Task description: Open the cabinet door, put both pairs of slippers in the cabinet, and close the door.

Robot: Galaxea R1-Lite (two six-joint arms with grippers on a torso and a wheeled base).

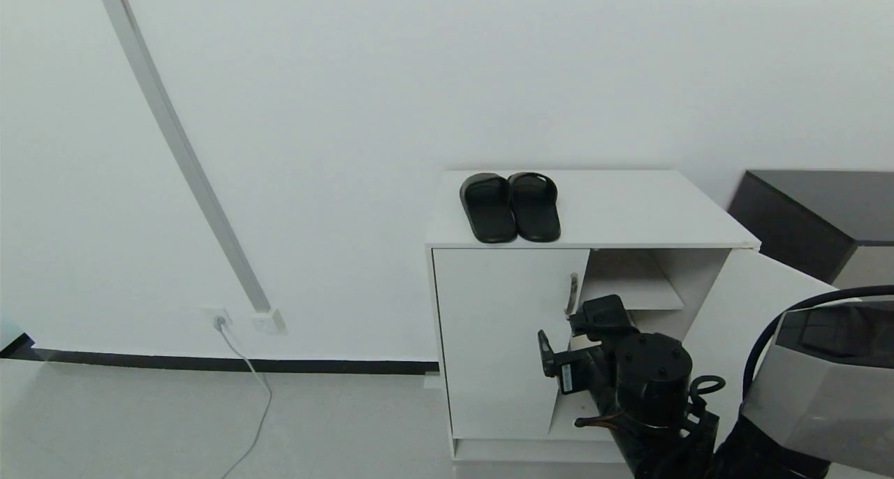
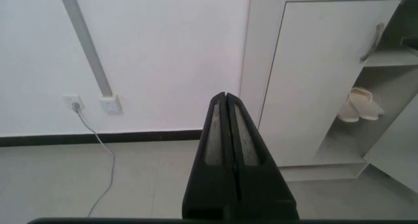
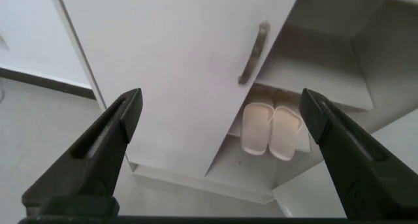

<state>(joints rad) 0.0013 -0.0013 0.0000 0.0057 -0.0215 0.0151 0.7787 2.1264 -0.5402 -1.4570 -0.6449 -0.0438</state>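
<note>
White pair: pale open-toed slippers (image 3: 271, 128) lie side by side on the lower shelf of the white wooden cabinet (image 1: 628, 210), so they look stowed.
Black pair: black rubber slide slippers (image 1: 510, 207) sit on the cabinet top, and you have yet to fetch them.
Right-hand door (image 1: 754, 304): stands open for access.
Right gripper (image 3: 221, 100): spread wide, empty, facing the opening.
Left gripper (image 2: 225, 103): clenched on nothing.

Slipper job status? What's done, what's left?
Done: right door of the white cabinet is open; the white slipper pair sits on the lower shelf. In hand: nothing, the right hand is open facing the cabinet. Left: black slipper pair on top goes in, then close the door.
</note>
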